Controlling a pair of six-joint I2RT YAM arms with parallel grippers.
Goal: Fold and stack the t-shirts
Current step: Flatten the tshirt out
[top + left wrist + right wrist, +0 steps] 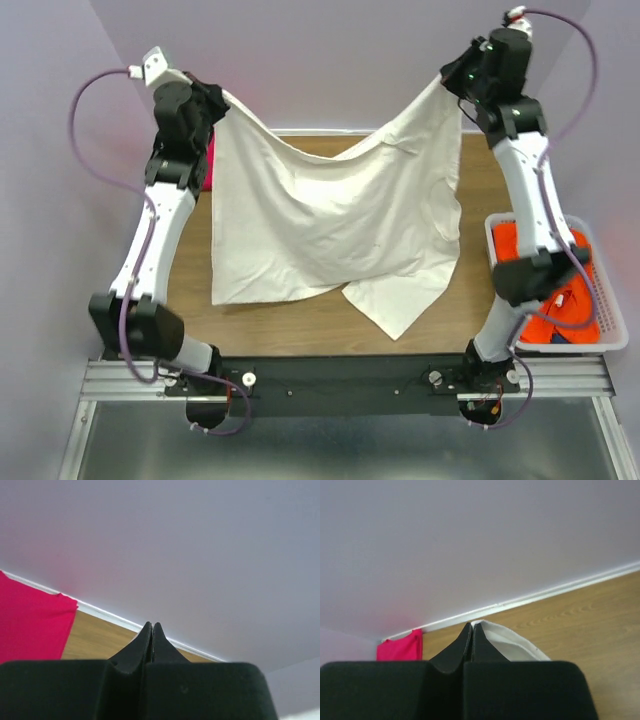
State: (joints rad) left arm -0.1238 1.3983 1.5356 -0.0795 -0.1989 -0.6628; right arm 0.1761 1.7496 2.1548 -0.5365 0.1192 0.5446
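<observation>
While both arms stood raised, we saw the left tool (151, 627) and right tool (471, 626) each clenched on a top corner of the cream-white t-shirt (330, 215), which hung spread between them above the surface (300, 335). The magenta-pink t-shirt (209, 165) lay far left and the orange-red t-shirt (545, 325) sat in the basket (612, 310).

Pale lilac walls (350, 60) close in a wooden table (280, 332), a white strip (560, 587) along its far edge. Near side: a metal rail (100, 380), then a grey surface (330, 450), perhaps floor. Light is even.
</observation>
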